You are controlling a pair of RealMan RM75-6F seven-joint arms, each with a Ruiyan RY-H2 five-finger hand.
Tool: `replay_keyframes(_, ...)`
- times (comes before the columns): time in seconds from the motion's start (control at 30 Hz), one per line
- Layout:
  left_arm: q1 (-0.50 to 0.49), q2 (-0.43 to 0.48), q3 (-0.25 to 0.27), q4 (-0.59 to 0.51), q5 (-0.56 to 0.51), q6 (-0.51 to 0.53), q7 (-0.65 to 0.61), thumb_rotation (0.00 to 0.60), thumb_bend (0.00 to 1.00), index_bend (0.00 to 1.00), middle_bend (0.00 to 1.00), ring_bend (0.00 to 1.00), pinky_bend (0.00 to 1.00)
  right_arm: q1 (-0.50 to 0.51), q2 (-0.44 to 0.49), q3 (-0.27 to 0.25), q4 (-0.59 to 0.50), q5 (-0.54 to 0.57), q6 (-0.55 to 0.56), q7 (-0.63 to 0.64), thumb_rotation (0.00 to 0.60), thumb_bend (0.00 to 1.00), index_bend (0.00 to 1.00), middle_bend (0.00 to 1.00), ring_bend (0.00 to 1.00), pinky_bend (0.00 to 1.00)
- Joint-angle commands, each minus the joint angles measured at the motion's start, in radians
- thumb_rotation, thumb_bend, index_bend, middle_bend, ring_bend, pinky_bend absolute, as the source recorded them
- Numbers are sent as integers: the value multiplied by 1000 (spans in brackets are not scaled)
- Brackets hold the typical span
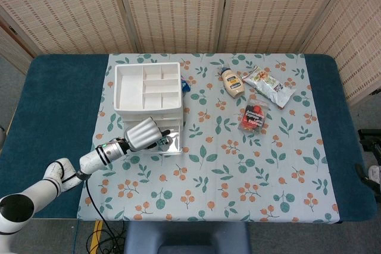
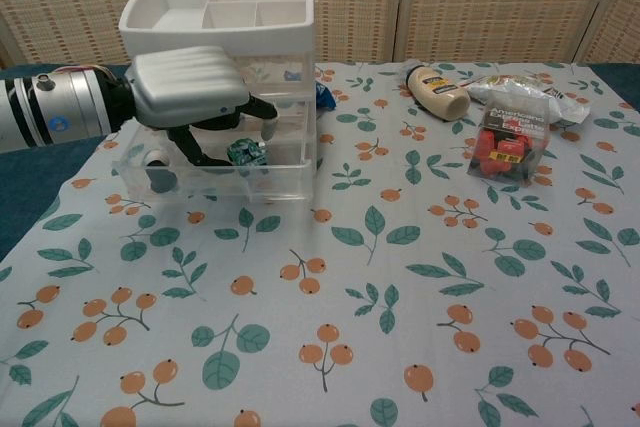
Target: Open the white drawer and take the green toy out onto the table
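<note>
Tabletop [image 1: 59, 96] covered in dark blue fabric. Over its middle lay pale cloth [image 1: 238, 176] printed with green leaves and orange berries, leaving blue strips bare at either end. Behind tabletop stood folding screen [image 1: 178, 7] of woven tan panels in light wooden frames, spanning full width. Grey floor [image 1: 13, 81] showed beside tabletop's left end. In front of tabletop, black cables [image 1: 101, 239] on floor. Light even, soft, shadows weak.
</note>
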Motion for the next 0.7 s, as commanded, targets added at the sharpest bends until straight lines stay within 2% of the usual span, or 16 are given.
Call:
replay_keyframes(0.03, -2, 0, 3, 0, -4, -3, 5, 600, 226, 383, 940, 1000, 1000, 0, 0, 0, 1, 0, 0, 1, 600, 329, 277, 293, 198, 297)
replay_keyframes(0.7, -24, -8, 21, -3, -22, -26, 31, 600, 226, 470, 944, 1000, 1000, -6, -4, 3, 12, 7, 2, 13, 600, 328, 277, 293, 198, 297)
